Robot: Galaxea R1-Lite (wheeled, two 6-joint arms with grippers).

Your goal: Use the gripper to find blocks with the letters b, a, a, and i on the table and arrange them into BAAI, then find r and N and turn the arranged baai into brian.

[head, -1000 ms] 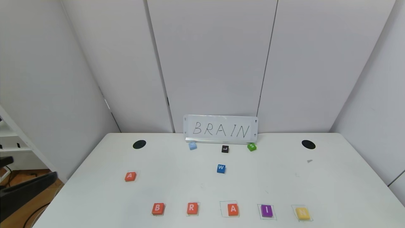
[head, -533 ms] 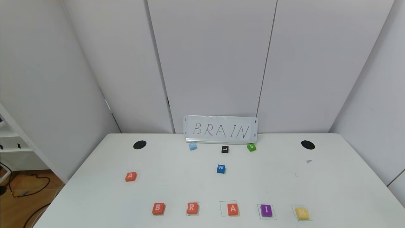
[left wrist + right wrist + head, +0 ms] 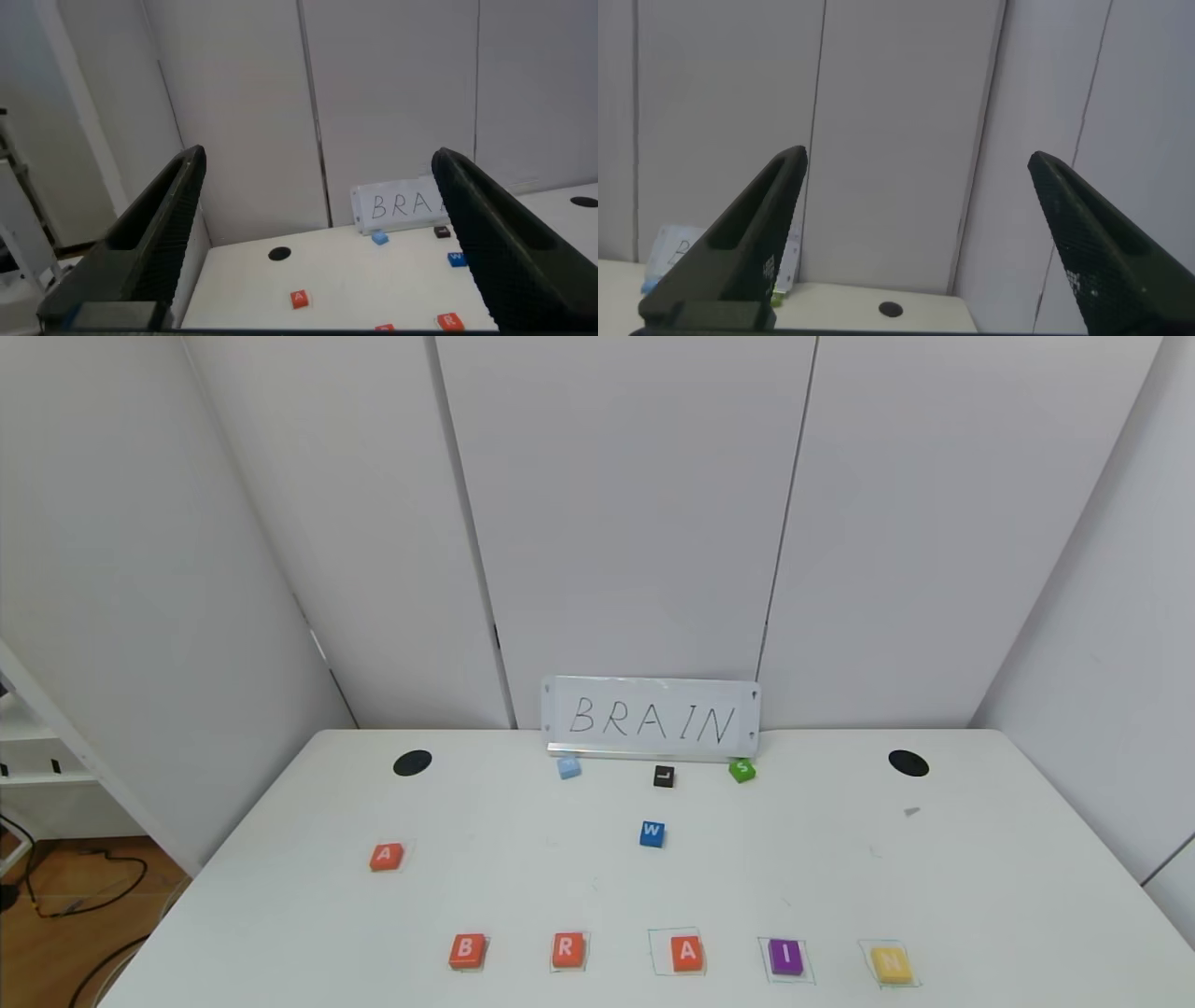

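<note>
White bench (image 3: 980,859) carries B, R, A, I, N along the frame's bottom edge; left gripper (image 3: 318,233) and right gripper (image 3: 915,243) fingers spread wide, empty, both withdrawn.

The left claw (image 3: 318,187) has two long black fingers (image 3: 159,233) that taper to blunt tips, finely ridged and matt, with a flat grey-black base plate at the root of one. The right claw (image 3: 915,187) has the same pair of black tapering fingers (image 3: 1083,252), with a fine dotted grip texture on their inner faces.
</note>
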